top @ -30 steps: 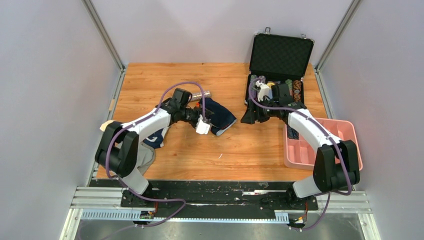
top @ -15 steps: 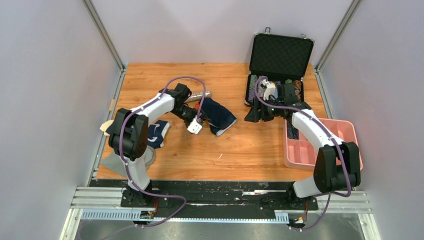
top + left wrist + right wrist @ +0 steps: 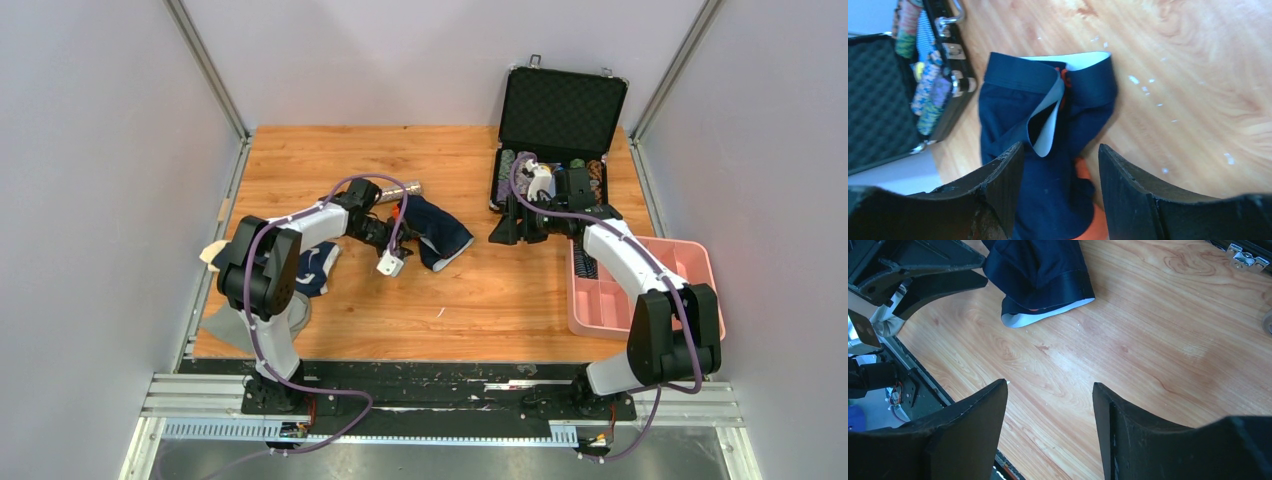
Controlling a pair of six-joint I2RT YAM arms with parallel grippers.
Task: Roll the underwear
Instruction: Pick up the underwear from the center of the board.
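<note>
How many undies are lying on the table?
At least 3. A plain navy pair lies in the middle, by the left gripper; a navy-and-white pair and a grey one lie far left. The rolls in the black case might be more; I cannot tell.

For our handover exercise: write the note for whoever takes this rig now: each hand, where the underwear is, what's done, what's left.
Left hand: open, empty, over the navy briefs.
Right hand: open, empty, over the table beside the case.
Navy briefs: crumpled mid-table. Navy-and-white and grey briefs: lying at the left.
Done: several rolls in the case.
Left: flatten and roll them all.
</note>
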